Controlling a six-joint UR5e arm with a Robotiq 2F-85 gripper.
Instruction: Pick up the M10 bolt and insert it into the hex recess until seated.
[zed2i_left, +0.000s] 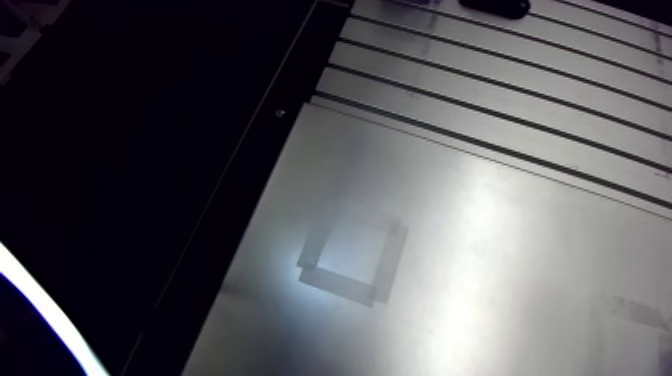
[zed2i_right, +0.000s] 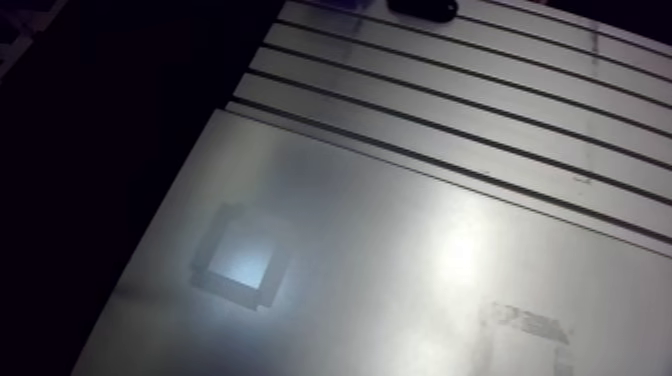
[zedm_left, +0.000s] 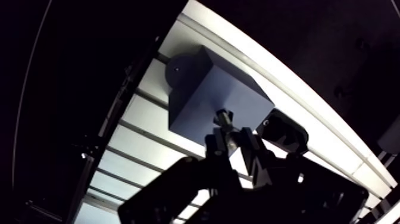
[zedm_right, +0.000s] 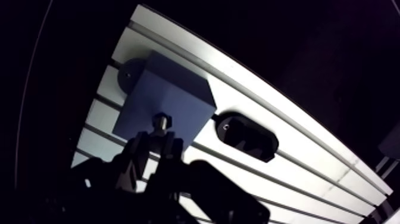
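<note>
The gripper (zedm_left: 234, 143) was clamped on the bolt (zedm_left: 224, 117) — its end stuck out past the fingertips, over the blue block (zedm_left: 202, 89) on the table (zedm_left: 140, 140); whether they touched was unclear.

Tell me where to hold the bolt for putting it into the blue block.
By the shank, pinched across its sides, as the hand holds it: the bolt juts out ahead of it, head end toward the blue block. Come straight at the block's facing side, so the head stays clear to enter.
</note>
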